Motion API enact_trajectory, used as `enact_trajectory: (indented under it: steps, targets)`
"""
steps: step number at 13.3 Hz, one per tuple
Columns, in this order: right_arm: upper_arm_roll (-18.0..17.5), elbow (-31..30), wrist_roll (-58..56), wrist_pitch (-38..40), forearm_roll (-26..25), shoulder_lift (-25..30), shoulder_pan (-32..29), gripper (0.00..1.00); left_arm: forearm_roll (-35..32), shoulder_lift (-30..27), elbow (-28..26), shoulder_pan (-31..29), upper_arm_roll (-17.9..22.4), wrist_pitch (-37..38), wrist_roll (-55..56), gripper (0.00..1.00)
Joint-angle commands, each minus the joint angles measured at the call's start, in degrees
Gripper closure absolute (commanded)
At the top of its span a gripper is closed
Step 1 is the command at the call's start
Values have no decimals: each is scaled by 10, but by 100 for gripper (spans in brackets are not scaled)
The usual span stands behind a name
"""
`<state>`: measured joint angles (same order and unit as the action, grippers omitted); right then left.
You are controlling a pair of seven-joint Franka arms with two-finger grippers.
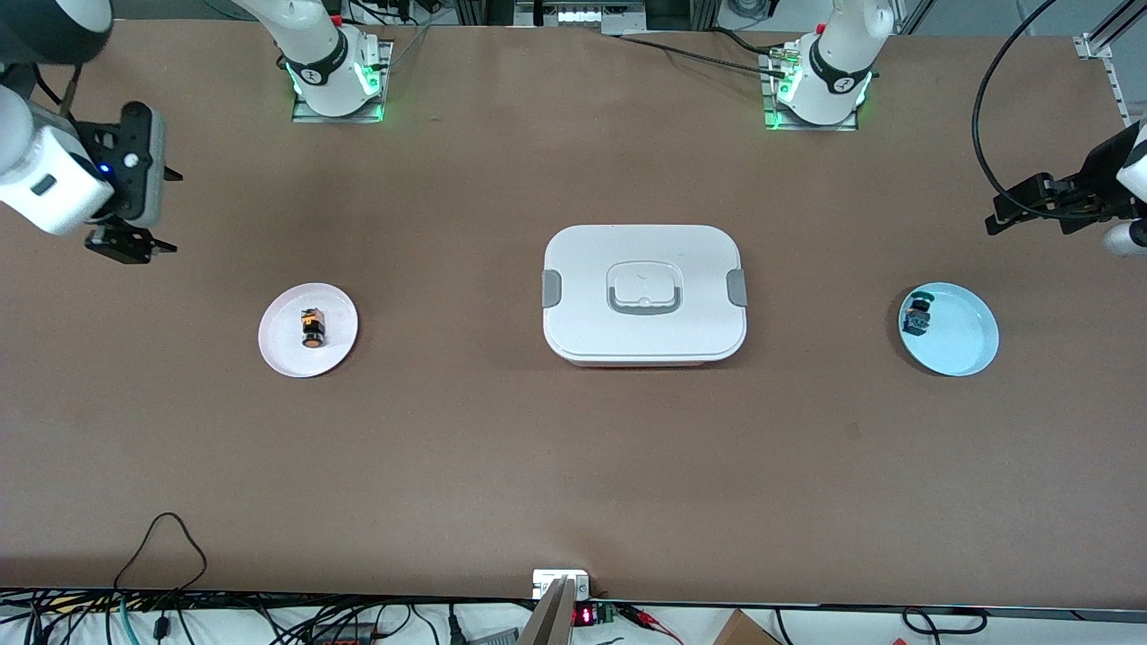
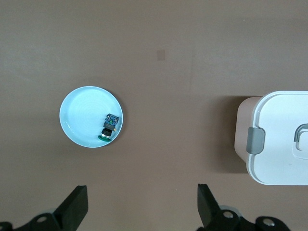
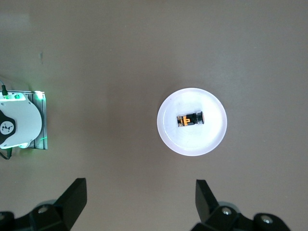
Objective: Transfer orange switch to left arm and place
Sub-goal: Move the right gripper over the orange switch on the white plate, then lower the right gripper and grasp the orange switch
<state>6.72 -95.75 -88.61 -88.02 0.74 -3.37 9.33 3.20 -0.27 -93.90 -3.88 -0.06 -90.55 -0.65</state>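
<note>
The orange switch (image 1: 311, 329) lies on its side on a small pink plate (image 1: 282, 345) toward the right arm's end of the table. It also shows in the right wrist view (image 3: 190, 119) on that plate (image 3: 211, 139). My right gripper (image 1: 130, 244) hangs open and empty in the air over bare table beside the plate, its jaws wide apart in the right wrist view (image 3: 140, 192). The white box (image 1: 643, 294) stands closed at the table's middle. My left gripper (image 1: 999, 219) is open and empty in the air above the table's other end (image 2: 143, 197).
A light blue plate (image 1: 963, 336) toward the left arm's end holds a small dark switch with green and blue parts (image 1: 917, 314); both show in the left wrist view (image 2: 82, 113) (image 2: 109, 126), with the box's end (image 2: 279, 139). Cables lie along the table's near edge.
</note>
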Motion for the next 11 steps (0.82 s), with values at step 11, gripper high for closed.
enact_trajectory:
  steps: [11]
  targets:
    - [-1, -268, -65, -422, -2, -76, 18, 0, -5, 5, 9, -3, -2, 1, 1, 0]
